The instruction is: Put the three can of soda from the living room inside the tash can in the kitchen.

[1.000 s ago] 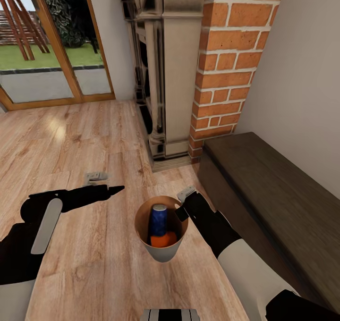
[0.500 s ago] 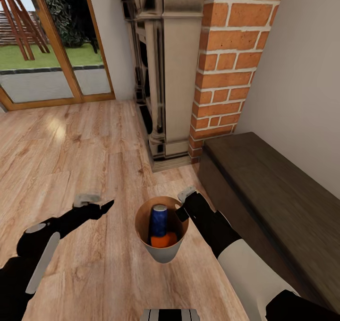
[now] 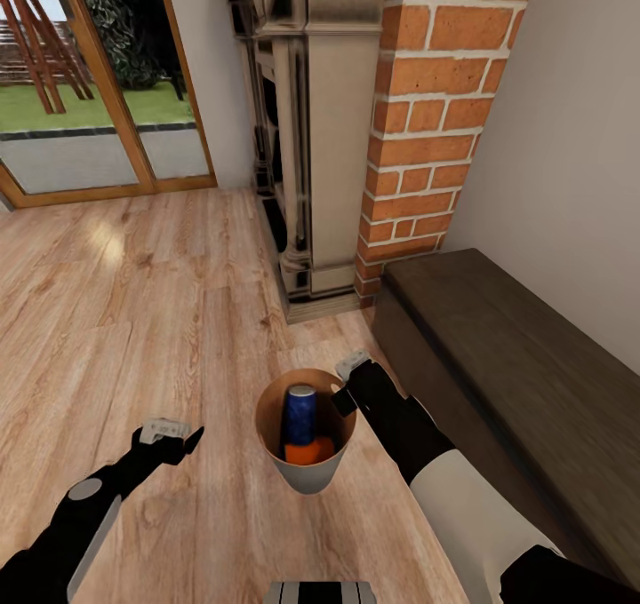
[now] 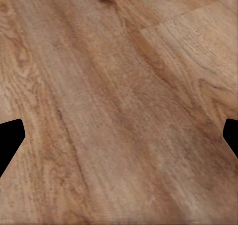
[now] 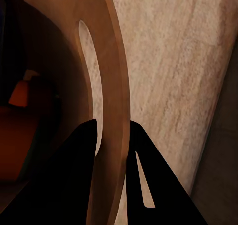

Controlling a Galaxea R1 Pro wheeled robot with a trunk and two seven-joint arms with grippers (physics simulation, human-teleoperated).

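A tan, cone-shaped trash can [image 3: 307,481] hangs just above the wood floor. My right gripper [image 3: 343,389] is shut on its rim [image 5: 116,86], one finger [image 5: 79,175] inside the wall and one outside. A dark blue soda can [image 3: 298,413] stands upright in it, and an orange soda can [image 3: 308,451] lies at the bottom beside it, also seen as an orange patch [image 5: 15,130]. A third can is hidden or out of view. My left gripper [image 3: 173,435] is low on the left, open and empty, its fingertips [image 4: 10,140] wide apart over bare floor.
A stone fireplace [image 3: 302,142] and a brick column [image 3: 436,107] stand straight ahead. A dark wooden bench [image 3: 524,364] runs along the right wall, close to my right arm. Glass doors [image 3: 89,80] are at the back left, with wood floor [image 3: 133,275] between.
My left arm has dropped and drawn back toward me, its gripper still open. The right gripper and the trash can have stayed put.
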